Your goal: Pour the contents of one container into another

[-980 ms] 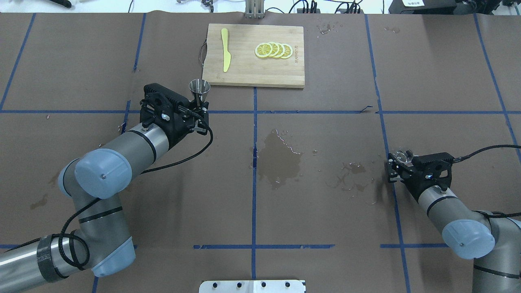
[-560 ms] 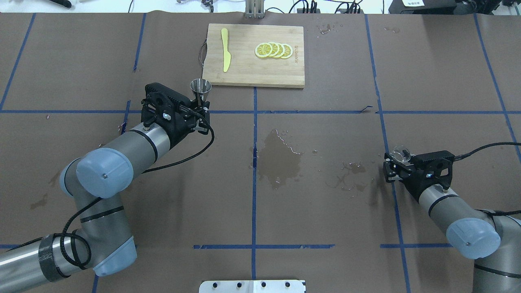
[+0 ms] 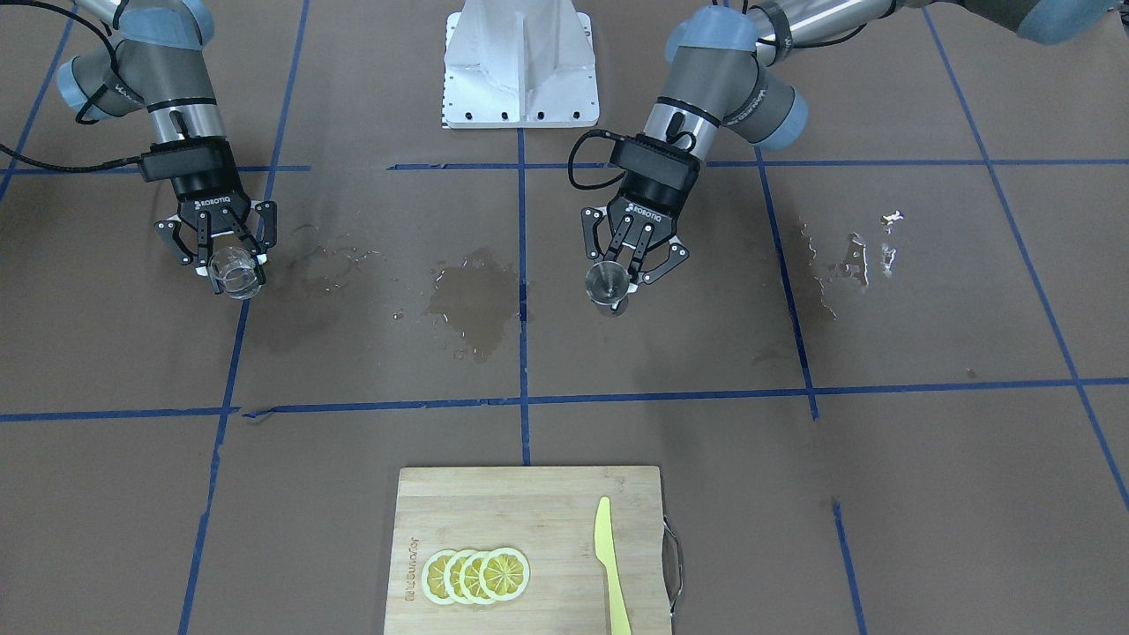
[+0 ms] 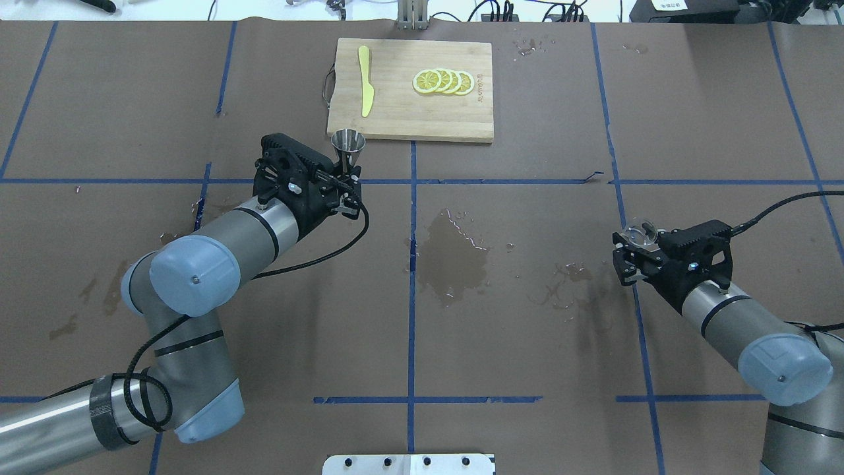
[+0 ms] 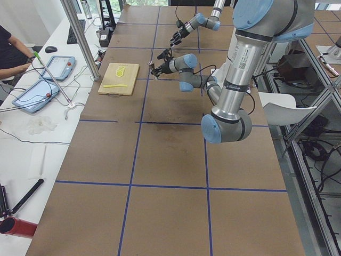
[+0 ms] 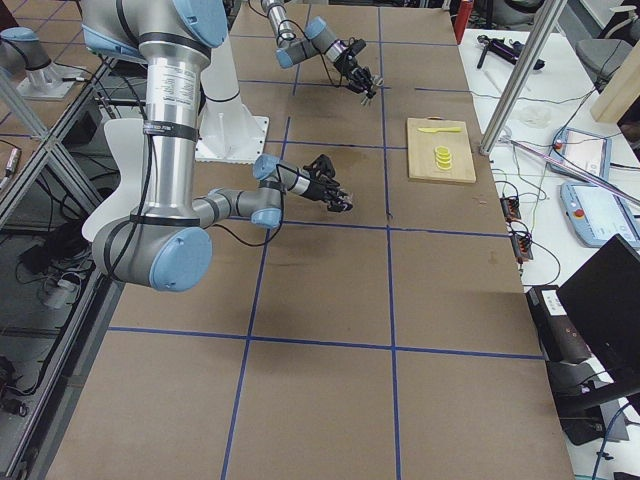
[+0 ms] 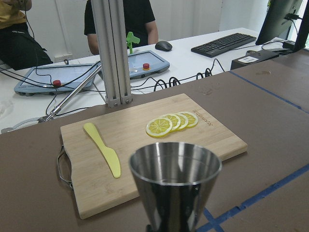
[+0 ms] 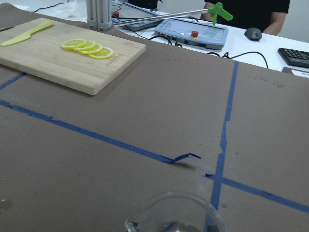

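Left gripper [image 4: 347, 177]: fingers clamped on jigger [image 4: 347, 146], below its upper cone.
Jigger axis: vertical, wide mouth up, cone standing above the fingertips.
Right gripper [image 3: 228, 260]: closed around glass cup [image 3: 235, 275].
Cup axis: near upright, rim up, between the fingertips.

Flat wet table [image 4: 527, 211] separates left gripper [image 4: 347, 174] and right gripper [image 4: 634, 245]; cutting board [image 4: 409, 119] beyond.

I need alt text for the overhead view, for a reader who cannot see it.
The left gripper holds a steel jigger upright near a cutting board; the right gripper holds a clear glass cup far across the wet brown table.
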`<state>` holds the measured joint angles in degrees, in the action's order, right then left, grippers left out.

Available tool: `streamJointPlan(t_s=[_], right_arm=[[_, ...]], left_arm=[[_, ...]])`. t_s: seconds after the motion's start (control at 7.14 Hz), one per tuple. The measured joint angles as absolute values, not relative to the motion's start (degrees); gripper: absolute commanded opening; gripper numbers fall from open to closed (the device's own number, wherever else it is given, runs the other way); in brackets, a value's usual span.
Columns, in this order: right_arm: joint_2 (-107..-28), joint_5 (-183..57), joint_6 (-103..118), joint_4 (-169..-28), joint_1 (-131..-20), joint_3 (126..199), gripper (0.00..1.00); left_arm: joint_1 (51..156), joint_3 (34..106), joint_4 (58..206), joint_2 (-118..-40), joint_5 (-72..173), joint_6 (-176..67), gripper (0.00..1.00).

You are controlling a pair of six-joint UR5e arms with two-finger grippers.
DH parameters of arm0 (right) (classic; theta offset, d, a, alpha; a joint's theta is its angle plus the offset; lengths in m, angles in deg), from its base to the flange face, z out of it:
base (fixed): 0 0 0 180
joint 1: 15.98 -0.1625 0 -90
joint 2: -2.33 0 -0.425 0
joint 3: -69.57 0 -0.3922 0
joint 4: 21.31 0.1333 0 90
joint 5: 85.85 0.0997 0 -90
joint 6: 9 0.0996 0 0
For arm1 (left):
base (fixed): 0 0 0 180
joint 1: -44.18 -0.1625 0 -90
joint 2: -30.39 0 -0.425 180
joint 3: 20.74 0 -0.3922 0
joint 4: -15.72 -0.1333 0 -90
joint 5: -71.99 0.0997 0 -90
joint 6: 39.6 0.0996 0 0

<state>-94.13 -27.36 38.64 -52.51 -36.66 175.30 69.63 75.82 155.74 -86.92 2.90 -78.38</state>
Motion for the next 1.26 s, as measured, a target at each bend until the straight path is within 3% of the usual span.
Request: streamJointPlan(t_s=[0.28, 0.84, 1.26], right_arm=[[-88.50, -19.06, 28.85, -56.27, -41.25, 177.27, 0.00], [-72.17, -12.16, 17.30, -78.65, -44.23, 181.88, 0.00], [-67.89, -10.00, 12.66, -87.69, -46.75, 184.63, 0.00]], left_arm=[[69.16, 75.30, 155.80, -89.02, -0.03, -74.01, 0.00], [68.12, 72.41, 159.78, -91.40, -8.08, -70.76, 0.00], [66.81, 68.22, 164.46, -91.85, -8.82, -70.54, 0.00]])
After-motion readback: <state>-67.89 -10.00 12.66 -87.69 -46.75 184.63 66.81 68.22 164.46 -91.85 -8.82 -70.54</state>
